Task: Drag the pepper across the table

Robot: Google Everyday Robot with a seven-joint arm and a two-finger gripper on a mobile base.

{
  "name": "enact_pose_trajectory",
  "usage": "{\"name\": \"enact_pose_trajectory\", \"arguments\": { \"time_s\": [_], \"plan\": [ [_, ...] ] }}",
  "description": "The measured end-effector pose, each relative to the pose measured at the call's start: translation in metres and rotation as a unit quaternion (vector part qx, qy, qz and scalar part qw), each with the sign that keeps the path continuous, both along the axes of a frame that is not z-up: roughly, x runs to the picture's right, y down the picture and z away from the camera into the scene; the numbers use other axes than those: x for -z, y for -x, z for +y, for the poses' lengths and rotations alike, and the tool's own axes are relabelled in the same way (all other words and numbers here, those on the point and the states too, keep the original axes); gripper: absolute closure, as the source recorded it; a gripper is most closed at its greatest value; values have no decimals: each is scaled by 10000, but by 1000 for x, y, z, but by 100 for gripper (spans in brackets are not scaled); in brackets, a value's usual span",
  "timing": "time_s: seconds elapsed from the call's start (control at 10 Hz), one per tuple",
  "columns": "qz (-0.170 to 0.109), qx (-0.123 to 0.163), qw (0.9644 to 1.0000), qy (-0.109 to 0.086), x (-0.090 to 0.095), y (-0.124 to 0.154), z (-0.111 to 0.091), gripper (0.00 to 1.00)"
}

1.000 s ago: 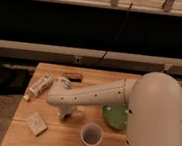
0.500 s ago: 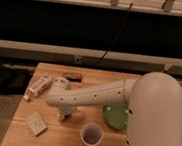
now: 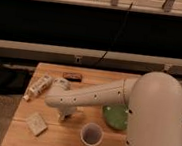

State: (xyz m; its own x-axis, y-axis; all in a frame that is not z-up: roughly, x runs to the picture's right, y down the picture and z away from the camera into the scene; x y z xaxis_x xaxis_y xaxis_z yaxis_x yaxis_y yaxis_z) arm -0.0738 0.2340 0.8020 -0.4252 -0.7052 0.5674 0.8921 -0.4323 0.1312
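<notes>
The jaws stand spread wide, and nothing shows between them. The gripper (image 3: 65, 117) points straight down near the middle of the table (image 3: 57, 143), its tip at or just above the wood. Whether it touches the surface cannot be told.

The pale arm (image 3: 96, 95) reaches in from 3 o'clock, out of a bulky rounded housing that covers the table's right side, and ends in a rounded wrist above the gripper.

The pepper does not show in this view, so its place cannot be told.

Taking the gripper as the dial's centre:
- A white tube (image 3: 38, 87) lies slanted at 10 o'clock, near the left edge.
- A dark rectangular block (image 3: 72, 76) lies at 12 o'clock, close to the far edge.
- A small pale flat pack (image 3: 37, 124) lies at 8 o'clock.
- A white cup (image 3: 91, 134) with a dark inside stands upright at 4 o'clock.
- A green plate (image 3: 113, 118) lies at 3 o'clock, partly hidden under the arm.
</notes>
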Motion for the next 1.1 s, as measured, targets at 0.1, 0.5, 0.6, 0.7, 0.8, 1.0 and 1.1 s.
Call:
{"name": "enact_pose_trajectory", "arguments": {
  "time_s": [0.1,0.5,0.6,0.7,0.8,1.0,1.1],
  "plan": [
    [-25,35,10000,1,0,0,0,20],
    [-113,166,9998,22,2,1,1,20],
    [-130,187,9997,24,2,1,1,20],
    [-158,218,9996,24,1,2,1,20],
    [-172,236,9996,25,1,2,0,20],
    [-205,280,9994,29,-1,1,0,20],
    [-229,302,9993,36,-2,2,0,20]
  ]
}}
